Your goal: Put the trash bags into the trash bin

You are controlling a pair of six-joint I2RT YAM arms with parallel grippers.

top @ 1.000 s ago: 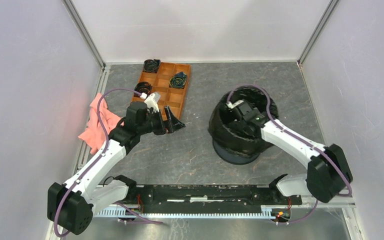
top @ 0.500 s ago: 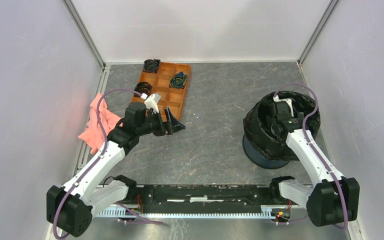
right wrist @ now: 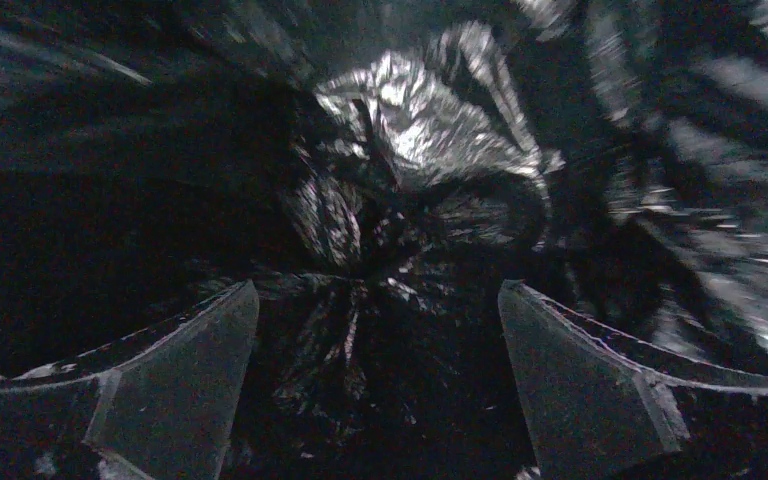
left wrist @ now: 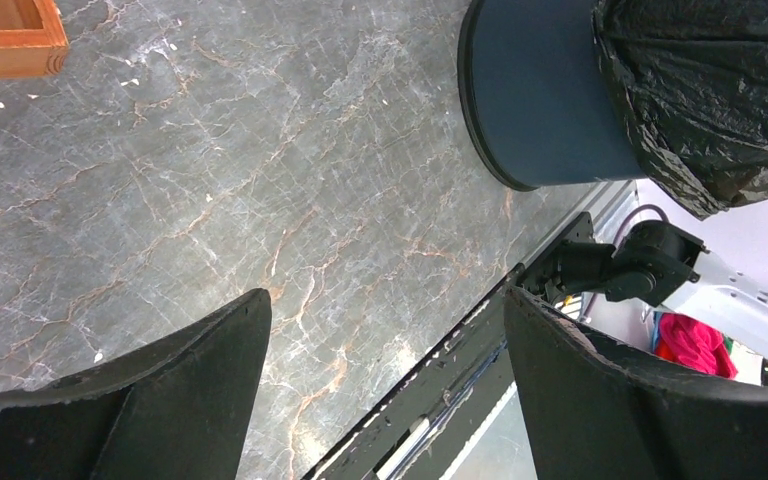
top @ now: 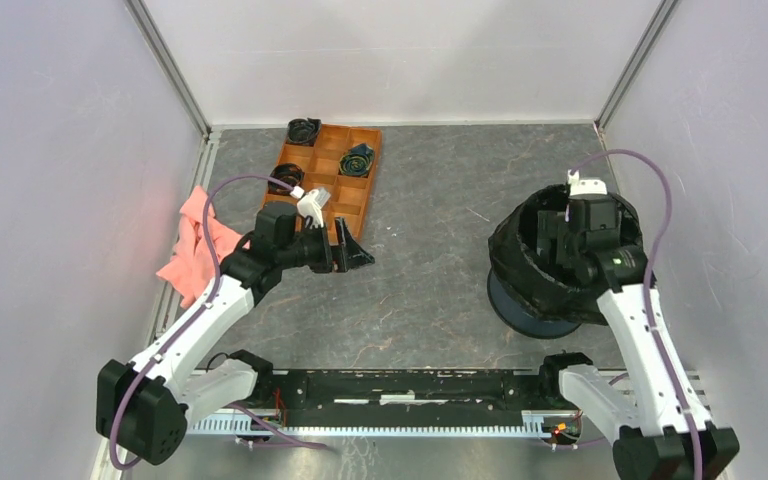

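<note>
Apparently the step in hand is pressing the bag down into the bin. The trash bag (top: 512,268) sits in the trash bin (top: 532,313) on the right side of the desk (top: 430,250). Its edge is folded outward over the rim, so only the navy base shows. The right fingers (right wrist: 175,400) are inside the bin, spread wide and holding nothing, just above crumpled film at the bottom. To do it well, I think they should push straight down in the middle, away from the wall, because thin film can tear or drag the bin aside. The left fingers (left wrist: 160,400) hang wide open and empty over the desk beside the orange tray (top: 355,195). Some of its compartments hold small black rolls (top: 357,160); the others look empty.
</note>
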